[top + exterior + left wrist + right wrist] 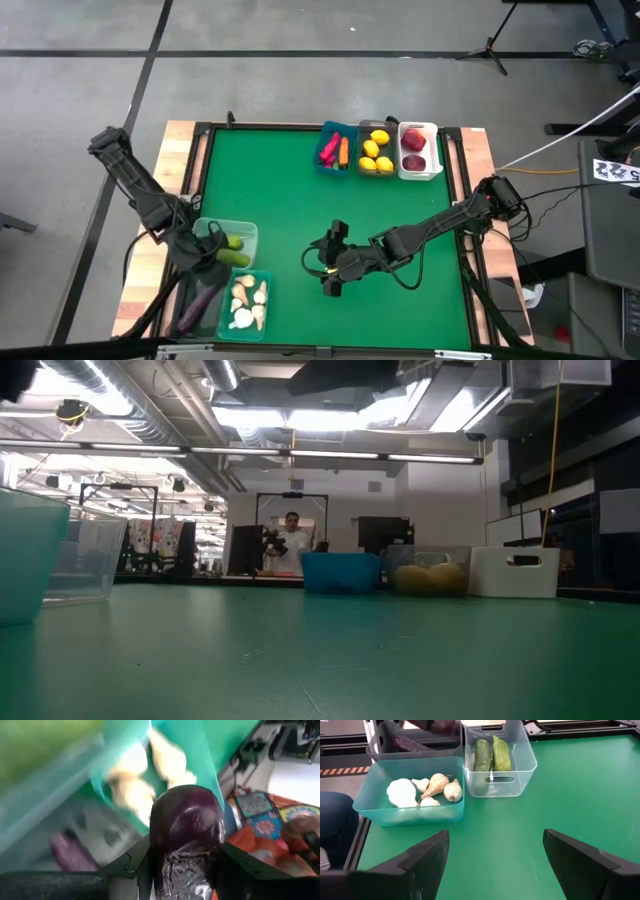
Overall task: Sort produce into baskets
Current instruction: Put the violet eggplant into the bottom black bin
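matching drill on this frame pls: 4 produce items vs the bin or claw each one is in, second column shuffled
Items:
1. garlic
2. cucumbers
3. lemons
4. eggplant seen in the left wrist view

Places:
A. grey-clear bin
B. teal bin
C. left claw
D. pale clear bin

Pairs: 1-B, 2-D, 3-A, 4-C

Two dark, slender jointed arms; black cables loop beside the right arm's wrist. Each claw, left claw (182, 870) and right claw (495, 857), has broad, matte black wedge-shaped fingers.
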`<state>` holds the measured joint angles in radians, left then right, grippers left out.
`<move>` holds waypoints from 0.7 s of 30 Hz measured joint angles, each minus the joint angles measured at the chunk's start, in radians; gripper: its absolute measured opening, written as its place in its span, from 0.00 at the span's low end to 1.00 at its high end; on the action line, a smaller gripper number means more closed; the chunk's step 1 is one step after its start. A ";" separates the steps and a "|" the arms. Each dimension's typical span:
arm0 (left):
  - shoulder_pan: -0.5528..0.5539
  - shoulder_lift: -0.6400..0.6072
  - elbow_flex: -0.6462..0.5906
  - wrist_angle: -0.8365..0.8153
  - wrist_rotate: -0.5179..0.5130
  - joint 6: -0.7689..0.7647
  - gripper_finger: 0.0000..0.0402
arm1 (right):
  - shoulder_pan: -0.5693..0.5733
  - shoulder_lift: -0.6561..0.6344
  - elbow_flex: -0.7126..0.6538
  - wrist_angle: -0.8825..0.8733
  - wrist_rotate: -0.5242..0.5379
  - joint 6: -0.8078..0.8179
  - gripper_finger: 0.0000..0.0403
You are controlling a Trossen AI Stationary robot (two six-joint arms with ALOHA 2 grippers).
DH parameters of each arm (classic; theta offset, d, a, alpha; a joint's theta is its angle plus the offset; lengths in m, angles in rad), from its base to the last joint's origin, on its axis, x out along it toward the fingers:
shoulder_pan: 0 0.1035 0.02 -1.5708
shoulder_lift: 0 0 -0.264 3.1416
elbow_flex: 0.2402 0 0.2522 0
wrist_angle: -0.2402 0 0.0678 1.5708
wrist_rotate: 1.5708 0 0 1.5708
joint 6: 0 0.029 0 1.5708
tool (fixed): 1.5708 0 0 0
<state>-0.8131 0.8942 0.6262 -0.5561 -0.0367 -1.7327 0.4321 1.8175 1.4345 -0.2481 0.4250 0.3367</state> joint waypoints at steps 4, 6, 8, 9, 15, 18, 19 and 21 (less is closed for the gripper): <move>-0.067 0.013 0.017 0.015 0.032 -0.116 0.38 | 0.000 0.000 -0.015 0.002 -0.027 -0.001 0.79; -0.098 0.020 0.034 -0.005 0.015 -0.154 0.38 | 0.000 0.000 -0.024 0.006 -0.026 0.000 0.79; -0.130 0.035 0.047 -0.051 -0.009 -0.199 0.38 | 0.000 -0.001 -0.034 0.008 -0.026 0.000 0.79; -0.144 0.044 0.051 -0.079 -0.014 -0.221 0.38 | 0.000 -0.001 -0.040 0.008 -0.026 0.002 0.79; -0.210 0.125 0.057 -0.161 -0.020 -0.353 0.38 | 0.000 0.000 -0.054 0.013 -0.027 0.005 0.79; -0.237 0.172 0.057 -0.136 -0.020 -0.389 0.38 | 0.000 0.000 -0.054 0.014 -0.026 0.005 0.79; -0.244 0.186 0.057 -0.126 -0.020 -0.399 0.38 | 0.000 0.000 -0.054 0.014 -0.026 0.005 0.79; -0.253 0.205 0.057 -0.118 -0.020 -0.407 0.38 | 0.000 0.000 -0.054 0.013 -0.026 0.005 0.79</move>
<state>-1.0656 1.0987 0.6834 -0.6737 -0.0566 -2.1397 0.4316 1.8172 1.3800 -0.2348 0.3986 0.3416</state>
